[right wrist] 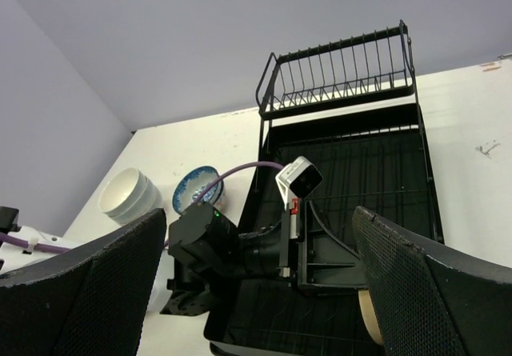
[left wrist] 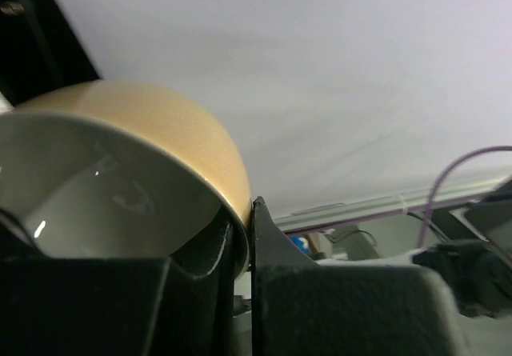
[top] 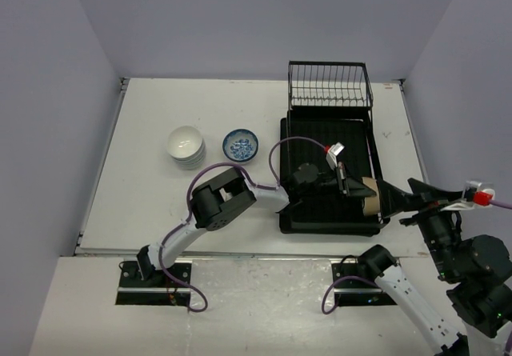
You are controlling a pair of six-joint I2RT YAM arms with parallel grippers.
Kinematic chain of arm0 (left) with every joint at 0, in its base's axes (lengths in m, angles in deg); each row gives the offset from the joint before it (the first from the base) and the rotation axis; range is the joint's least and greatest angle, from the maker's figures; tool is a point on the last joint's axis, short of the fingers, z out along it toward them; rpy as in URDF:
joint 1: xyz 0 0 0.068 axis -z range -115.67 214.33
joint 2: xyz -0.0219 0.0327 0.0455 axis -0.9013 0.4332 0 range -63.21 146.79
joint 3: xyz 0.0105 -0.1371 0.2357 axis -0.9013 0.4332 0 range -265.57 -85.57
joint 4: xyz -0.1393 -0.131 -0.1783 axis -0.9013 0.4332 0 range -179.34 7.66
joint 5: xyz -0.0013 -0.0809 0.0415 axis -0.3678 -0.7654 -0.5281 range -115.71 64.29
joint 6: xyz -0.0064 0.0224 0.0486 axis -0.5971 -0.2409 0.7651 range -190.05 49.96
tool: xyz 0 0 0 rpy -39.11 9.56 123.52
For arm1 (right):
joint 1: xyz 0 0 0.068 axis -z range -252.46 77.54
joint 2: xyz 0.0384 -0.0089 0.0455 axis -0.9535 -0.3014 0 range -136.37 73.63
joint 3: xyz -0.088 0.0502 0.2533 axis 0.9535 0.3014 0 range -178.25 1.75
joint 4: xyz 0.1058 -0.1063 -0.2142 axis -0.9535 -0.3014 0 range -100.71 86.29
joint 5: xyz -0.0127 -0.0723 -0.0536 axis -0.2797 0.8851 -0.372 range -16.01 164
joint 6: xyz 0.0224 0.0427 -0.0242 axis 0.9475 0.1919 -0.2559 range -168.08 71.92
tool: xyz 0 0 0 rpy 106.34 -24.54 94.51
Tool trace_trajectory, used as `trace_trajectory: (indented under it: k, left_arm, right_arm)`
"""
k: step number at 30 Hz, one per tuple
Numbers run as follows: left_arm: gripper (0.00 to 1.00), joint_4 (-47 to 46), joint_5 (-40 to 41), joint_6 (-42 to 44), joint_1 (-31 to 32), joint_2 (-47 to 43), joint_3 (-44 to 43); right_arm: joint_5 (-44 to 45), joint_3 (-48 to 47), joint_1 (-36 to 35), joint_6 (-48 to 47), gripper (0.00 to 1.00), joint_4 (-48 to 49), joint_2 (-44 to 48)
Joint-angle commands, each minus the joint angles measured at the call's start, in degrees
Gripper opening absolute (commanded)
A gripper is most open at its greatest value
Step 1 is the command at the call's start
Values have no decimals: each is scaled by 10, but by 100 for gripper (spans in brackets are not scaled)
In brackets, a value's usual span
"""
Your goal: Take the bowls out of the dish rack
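**Lift the tan bowl straight up, then carry it left**

Top view: the left gripper (top: 352,182) reaches into the near right corner of the large black plastic dish rack (top: 320,132), where the small tan round bowl (top: 369,197) is. Whether the bowl rests on the rack floor I cannot tell. The right gripper (top: 390,202) hangs just beside that bowl, jaws wide and holding nothing. A stack of plain white bowls (top: 186,146) and a blue-and-white patterned bowl (top: 240,145) stand on the white worktop (top: 136,196), left of the rack.

Left wrist view: the fingers (left wrist: 272,252) pinch the tan bowl's rim tightly, one inside and one outside. It is a thin edge grip, so a slow vertical lift seems best, clearing the rack's raised rim before travelling toward the other bowls.

Right wrist view: both fingers stand far apart, framing the left arm. The right arm should hold off to avoid knocking the bowl.
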Motion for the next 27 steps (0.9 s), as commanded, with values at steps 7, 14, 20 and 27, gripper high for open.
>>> trace_trajectory:
  k: [7,14,20,27]
  left_arm:
    - [0,-248,-27,-73,-16,26,-2]
    - [0,-266,-53,-14,-29,-38,35]
    - [0,-139,-80,168,-54,-188,91]
    - [0,127,-28,389,-83,-370,119]
  right_arm:
    - [-24,2,0,-11,99,5,4]
    - [-24,1,1,-12,99,6,4]
    - [-18,5,0,-6,99,14,7]
    - [0,11,0,0,99,26,-3]
